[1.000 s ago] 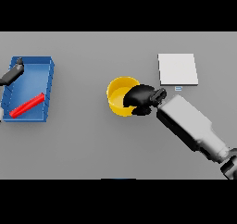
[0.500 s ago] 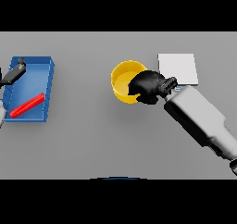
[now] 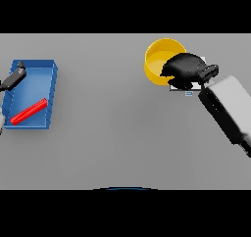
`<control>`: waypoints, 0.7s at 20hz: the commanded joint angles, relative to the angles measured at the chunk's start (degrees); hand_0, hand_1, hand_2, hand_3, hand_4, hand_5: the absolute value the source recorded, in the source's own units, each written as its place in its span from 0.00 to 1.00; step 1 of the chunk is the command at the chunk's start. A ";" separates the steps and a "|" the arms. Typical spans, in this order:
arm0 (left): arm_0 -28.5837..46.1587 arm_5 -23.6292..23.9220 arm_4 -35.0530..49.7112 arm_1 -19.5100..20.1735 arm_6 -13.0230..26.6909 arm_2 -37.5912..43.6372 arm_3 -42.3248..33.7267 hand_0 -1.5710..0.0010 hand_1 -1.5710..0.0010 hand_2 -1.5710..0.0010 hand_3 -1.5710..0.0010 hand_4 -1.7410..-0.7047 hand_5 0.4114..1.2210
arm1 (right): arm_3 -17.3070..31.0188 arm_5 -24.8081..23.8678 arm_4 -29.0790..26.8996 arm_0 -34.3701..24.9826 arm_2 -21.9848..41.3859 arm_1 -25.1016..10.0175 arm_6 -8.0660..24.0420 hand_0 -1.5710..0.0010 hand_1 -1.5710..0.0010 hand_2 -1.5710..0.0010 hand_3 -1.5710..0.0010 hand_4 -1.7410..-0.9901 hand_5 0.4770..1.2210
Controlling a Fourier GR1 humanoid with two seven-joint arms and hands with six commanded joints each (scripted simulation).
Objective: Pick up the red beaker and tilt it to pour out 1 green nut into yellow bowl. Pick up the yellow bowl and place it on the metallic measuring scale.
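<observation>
A: Yellow bowl (image 3: pixel 162 59): round, smooth, glossy plastic look, solid yellow, inside a shade darker than the rim. Can't see anything inside it.

B: Where is it relative to the hand?

A: Right hand (image 3: pixel 185 68) is on the bowl's near-right rim, dark fingers curled over the edge, gripping it. Bowl sticks out up and left of the fingers; the palm hides the right part of the rim.

B: Scale?

A: Only a thin light strip of the measuring scale (image 3: pixel 185 89) shows, under the hand and wrist. Flat, pale, straight-edged. Bowl overlaps its far-left area in the head view; can't tell whether it touches or is held above.

B: Beaker?

A: Red beaker (image 3: pixel 28 111) lies on its side, tilted diagonally, inside the blue tray (image 3: pixel 51 91) at the far left of the grey table (image 3: pixel 108 133). Long, narrow, matte red. Tray is rectangular with low walls.

B: Other hand?

A: Left hand (image 3: pixel 14 77) is over the tray's far-left corner, well apart from the beaker. Can't tell its finger state.
</observation>
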 commanded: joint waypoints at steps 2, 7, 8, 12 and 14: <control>-0.11 -0.16 0.18 0.21 -0.22 0.21 -0.04 1.00 1.00 1.00 1.00 0.96 0.37 | 2.82 -2.17 0.10 -0.58 -1.24 -0.99 -1.55 0.00 0.00 0.02 0.23 0.00 1.00; 0.67 -0.47 0.43 0.49 0.14 0.40 -0.97 1.00 1.00 1.00 1.00 0.97 0.35 | 11.49 -5.91 0.42 -2.14 -3.71 -2.11 -3.19 0.00 0.00 0.04 0.25 0.00 1.00; 0.31 -0.48 0.45 0.44 0.67 0.48 -0.80 1.00 1.00 1.00 1.00 0.98 0.35 | 13.87 -7.77 1.36 -2.31 -3.72 -1.84 -3.20 0.00 0.00 0.04 0.25 0.00 1.00; -0.32 -0.91 0.33 0.90 0.75 0.55 -0.60 1.00 1.00 1.00 1.00 0.98 0.33 | 20.94 -11.58 2.33 -2.90 -4.56 -2.15 -5.80 0.00 0.00 0.08 0.18 0.00 1.00; 0.27 -0.86 0.39 0.73 0.50 0.46 -0.92 1.00 1.00 1.00 1.00 0.98 0.33 | 24.45 -13.12 2.64 -3.50 -4.88 -1.29 -6.20 0.00 0.00 0.10 0.14 0.00 1.00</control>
